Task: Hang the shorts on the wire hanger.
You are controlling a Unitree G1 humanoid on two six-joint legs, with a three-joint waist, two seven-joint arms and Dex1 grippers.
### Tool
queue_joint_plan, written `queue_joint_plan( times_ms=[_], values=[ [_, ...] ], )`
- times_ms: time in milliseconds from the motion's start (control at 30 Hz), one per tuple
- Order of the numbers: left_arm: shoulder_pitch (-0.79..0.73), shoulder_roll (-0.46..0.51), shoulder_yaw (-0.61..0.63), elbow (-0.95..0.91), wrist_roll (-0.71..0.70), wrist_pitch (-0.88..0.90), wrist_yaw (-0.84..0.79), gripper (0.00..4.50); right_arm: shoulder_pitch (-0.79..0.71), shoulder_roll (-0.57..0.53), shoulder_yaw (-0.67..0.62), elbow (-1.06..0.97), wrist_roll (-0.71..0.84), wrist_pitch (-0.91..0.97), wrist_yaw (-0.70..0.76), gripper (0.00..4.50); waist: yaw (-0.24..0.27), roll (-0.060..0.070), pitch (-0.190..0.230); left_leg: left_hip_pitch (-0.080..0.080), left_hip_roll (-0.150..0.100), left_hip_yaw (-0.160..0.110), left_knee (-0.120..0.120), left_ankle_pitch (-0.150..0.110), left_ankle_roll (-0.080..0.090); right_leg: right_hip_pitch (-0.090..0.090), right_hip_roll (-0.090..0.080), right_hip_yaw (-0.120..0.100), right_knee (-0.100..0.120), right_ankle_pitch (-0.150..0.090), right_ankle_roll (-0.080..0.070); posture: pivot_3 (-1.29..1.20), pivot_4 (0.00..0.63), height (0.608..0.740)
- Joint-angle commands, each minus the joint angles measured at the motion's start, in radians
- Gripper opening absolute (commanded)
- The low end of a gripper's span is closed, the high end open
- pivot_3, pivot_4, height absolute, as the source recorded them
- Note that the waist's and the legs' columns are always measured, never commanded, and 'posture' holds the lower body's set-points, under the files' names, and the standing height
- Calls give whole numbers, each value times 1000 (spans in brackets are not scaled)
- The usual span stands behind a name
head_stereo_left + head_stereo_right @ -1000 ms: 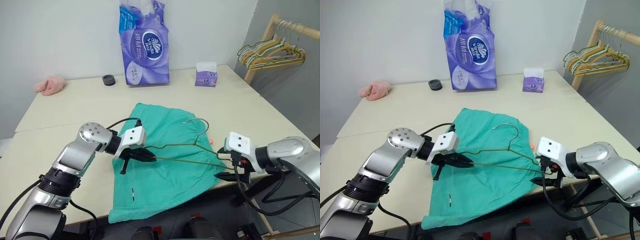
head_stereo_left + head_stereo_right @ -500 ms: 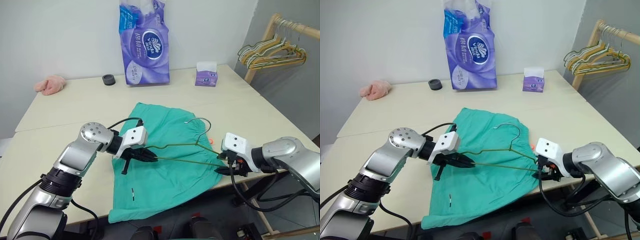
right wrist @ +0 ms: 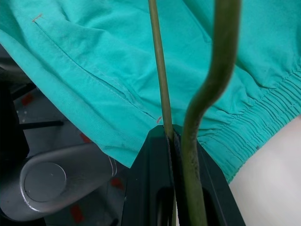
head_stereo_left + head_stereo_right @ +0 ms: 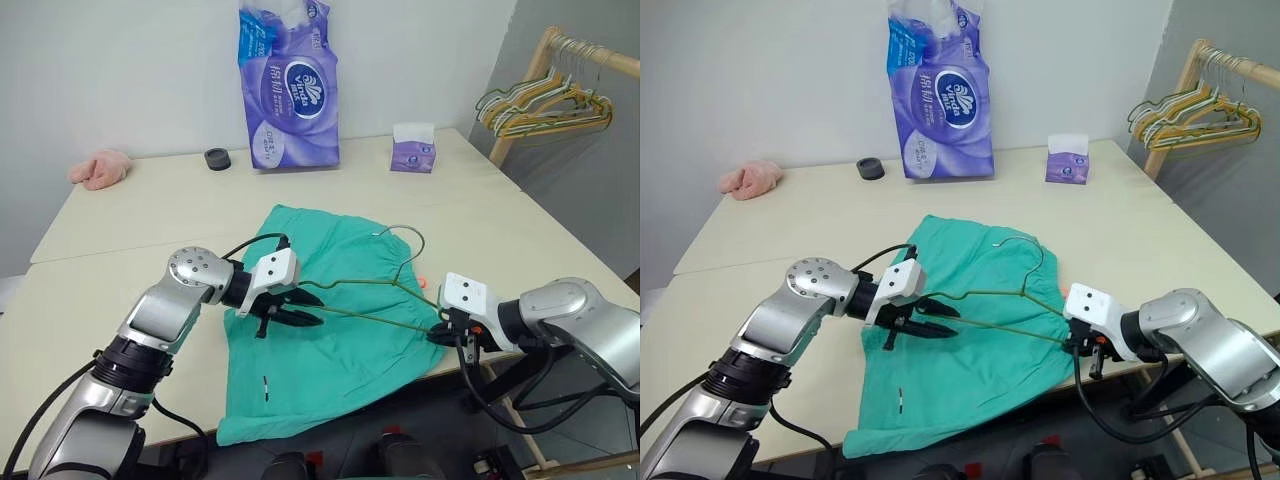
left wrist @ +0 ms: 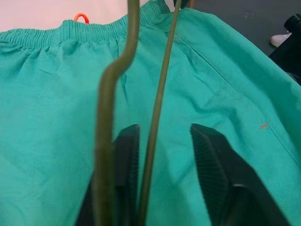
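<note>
The hanger (image 4: 375, 300) is held just above the shorts (image 4: 330, 330), which lie spread flat on the table (image 4: 130, 215) at its near edge, waistband toward the R side, a bit of fabric drooping over the edge. The hanger's long axis runs L–R across the shorts, approx. between the two grippers; the hook curves up and away toward the far side.

R gripper (image 4: 440, 333): fingers are closed tight on the hanger's R corner. In the R wrist view the bottom wire is seen pinched between the fingers (image 3: 155, 179), the thicker-looking upper wire passing just beside them, w/ the waistband directly below.

L gripper (image 4: 300, 308): fingers are parted, about a quarter open. In the L wrist view both wires run up between or alongside the fingers (image 5: 211, 165), not clamped; the lower wire passes close to one finger, contact cannot be told.

Judged: the hanger's weight is carried by the R arm alone at this point. The L gripper sits nearer the shorts' middle and leg side, fabric right under it, so the L is better placed to take cloth next. No part of the shorts is threaded over the wire yet.
</note>
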Motion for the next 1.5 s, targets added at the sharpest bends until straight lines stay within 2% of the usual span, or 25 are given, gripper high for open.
queue_joint_plan(
  times_ms=[33, 100, 267, 367, 500, 600, 733, 967, 1300, 1500],
  values=[
    [-20, -47, 76, 63, -27, -34, 80, 2794, 29, -16, -93, -24, 43, 24, -3, 0, 2, 0, 0, 0, 0, 0, 0, 0, 0, 0, 0, 0, 0, 0, 0, -167, 40, 740],
    [-43, -66, 112, 117, -39, -31, 111, 3341, 65, -26, -134, -31, 60, 36, -9, 0, 4, 0, 0, 0, 0, 0, 0, 0, 0, 0, 0, 0, 0, 0, 0, -167, 40, 740],
    [-114, -94, 264, 226, -141, 107, 219, 3341, 227, -7, -300, -67, 116, 84, -57, 0, 3, -2, 1, -1, 0, -1, 1, 0, 0, 0, 0, -1, 0, 0, 1, -176, 38, 740],
    [-126, -101, 303, 256, -157, 136, 253, 3341, 275, 14, -357, -81, 140, 103, -86, 0, 1, -1, 0, -1, 0, -1, 1, 0, 0, 0, 0, -1, 0, 0, 1, -178, 40, 740],
    [-117, -96, 321, 258, -162, 145, 269, 3341, 342, 44, -469, -60, 165, 137, -127, 0, 1, -2, 1, -1, 0, -1, 0, 0, 0, 0, 0, 0, 0, 1, 1, -174, 40, 740],
    [-73, -64, 303, 187, -198, 210, 208, 3341, 429, 35, -573, 0, 143, 134, -142, 0, 1, -2, 1, -1, 0, 0, 0, 0, 0, 0, 0, 0, 0, 1, 0, -174, 40, 740],
    [-25, -26, 269, 120, -214, 256, 154, 3341, 530, 20, -637, 88, 98, 96, -156, 0, 2, -2, 1, -1, 0, 0, 0, 0, -1, 0, 0, 0, 0, 1, 1, -179, 42, 740],
    [-11, -27, 235, 81, -214, 268, 138, 3341, 609, 4, -597, 105, 70, 53, -149, 0, 1, -1, 1, 0, 0, 1, 0, 0, -1, 1, 0, 1, 0, 0, 1, -181, 42, 740],
    [-24, -30, 220, 88, -204, 251, 144, 3341, 596, -80, -491, -62, 76, 14, -107, 0, 0, -1, 2, 0, 0, 1, 0, 0, -1, 1, 1, 1, 0, 0, 2, -177, 46, 740],
    [-29, -32, 230, 108, -194, 229, 163, 3341, 563, -174, -354, -119, -45, -78, -131, 0, 0, -2, 2, 0, 0, 1, 0, 0, -1, 0, 1, 1, -1, 0, 2, -177, 47, 740]
  ],
)
